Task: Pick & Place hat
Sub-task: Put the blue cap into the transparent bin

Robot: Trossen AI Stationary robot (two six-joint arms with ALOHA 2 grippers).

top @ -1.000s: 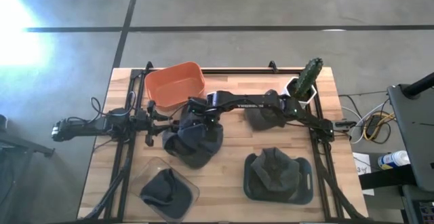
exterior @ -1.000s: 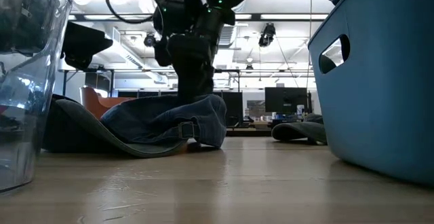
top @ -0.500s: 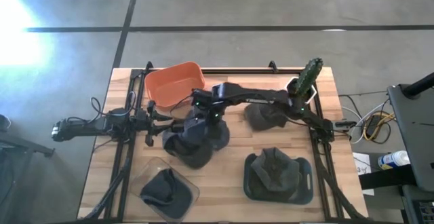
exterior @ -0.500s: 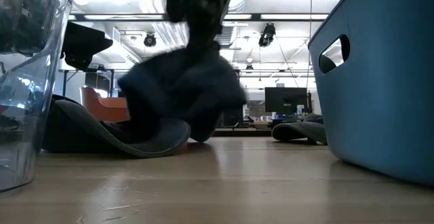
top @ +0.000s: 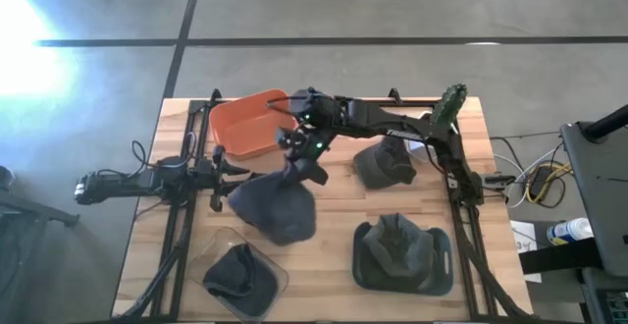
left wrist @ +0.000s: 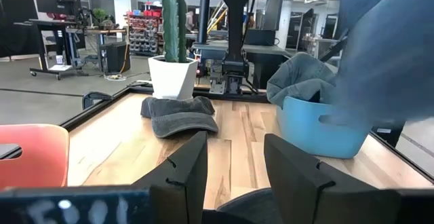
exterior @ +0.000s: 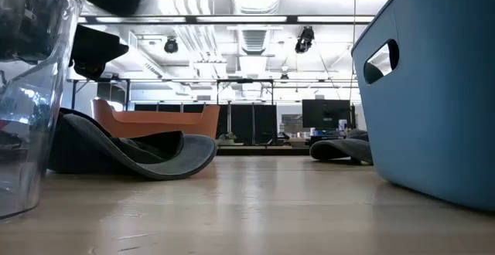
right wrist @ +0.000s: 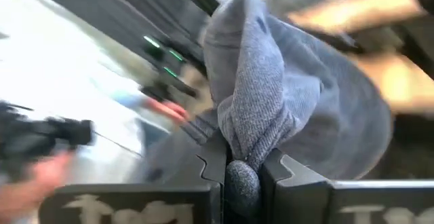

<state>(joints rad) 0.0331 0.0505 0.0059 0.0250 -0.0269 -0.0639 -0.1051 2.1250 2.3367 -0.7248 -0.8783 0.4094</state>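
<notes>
A dark blue hat [top: 306,170] hangs over the middle of the table, with my right gripper [top: 298,153] shut on it. In the right wrist view its cloth [right wrist: 271,95] bunches up past the fingers. Below it a grey hat [top: 273,208] lies on the table, its brim [exterior: 166,158] curling up off the wood. My left gripper [left wrist: 234,163] waits open near the table's left edge, level, close beside the grey hat. My right gripper pinches a bunched fold of the blue hat's cloth [right wrist: 242,157] between its two fingers, several layers thick. The fingers are tipped well away from vertical, pointing toward the table's near edge. The hat hangs slack below them, clear of the table and of the grey hat.
An orange bin [top: 253,123] stands at the far left, a cactus in a white pot [top: 444,116] at the far right. Another grey hat [top: 385,165] lies right of centre. A blue bin [top: 440,265] and a clear container [top: 257,290] near the front each hold a hat.
My right gripper has risen and tipped up, lifting the blue hat with it. The hat, which lay on the grey hat, now hangs lifted clear. The grey hat has stayed on the table.
</notes>
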